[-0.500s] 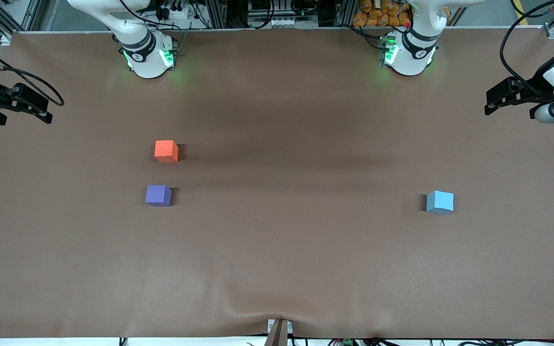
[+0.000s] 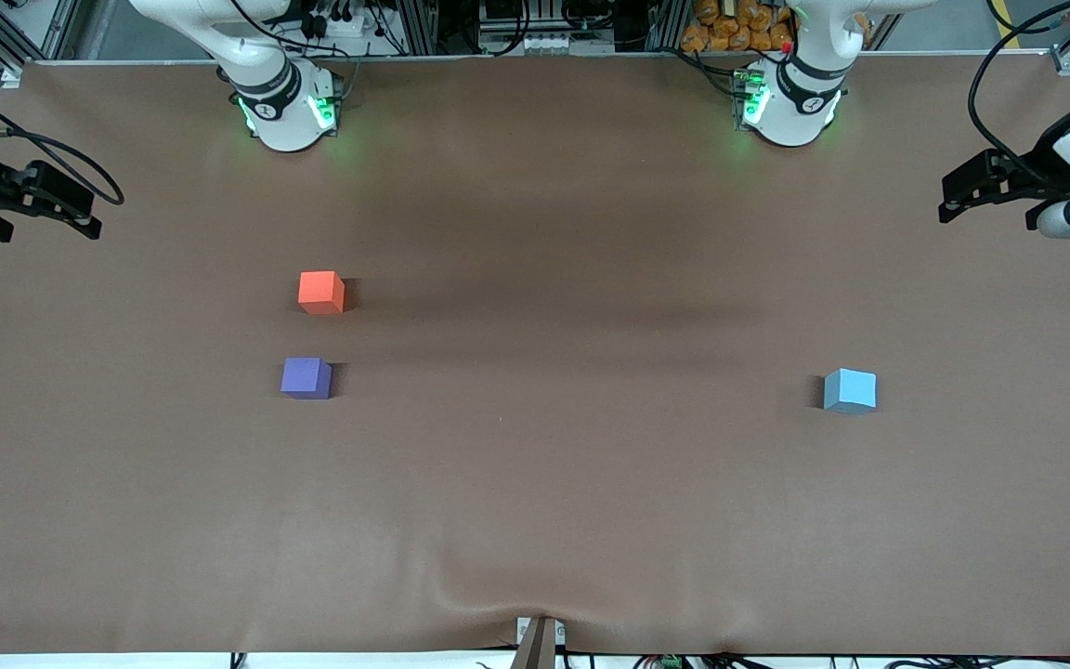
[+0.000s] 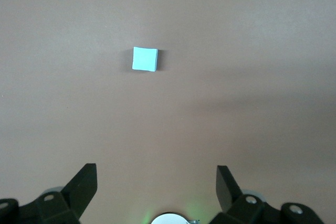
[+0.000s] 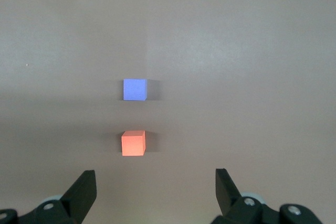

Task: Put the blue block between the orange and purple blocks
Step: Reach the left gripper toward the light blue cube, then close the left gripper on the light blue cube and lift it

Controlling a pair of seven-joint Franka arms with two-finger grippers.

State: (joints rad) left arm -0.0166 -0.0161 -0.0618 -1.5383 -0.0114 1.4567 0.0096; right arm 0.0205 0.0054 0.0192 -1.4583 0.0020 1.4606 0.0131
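The sky-blue block (image 2: 850, 390) (image 3: 145, 59) rests on the brown table toward the left arm's end. The orange block (image 2: 321, 292) (image 4: 133, 143) and the purple block (image 2: 306, 378) (image 4: 135, 89) sit toward the right arm's end, the purple one nearer to the front camera, with a block-sized gap between them. My left gripper (image 2: 946, 198) (image 3: 156, 170) hangs open and empty over the table's edge at the left arm's end. My right gripper (image 2: 91, 215) (image 4: 155, 173) hangs open and empty over the edge at the right arm's end.
The brown table cover (image 2: 535, 483) has a slight wrinkle near its front edge. The two arm bases (image 2: 289, 107) (image 2: 790, 102) stand along the table's back edge. Cables hang by each gripper.
The left gripper has shifted very slightly toward the table's end. The blocks and the right arm have not moved.
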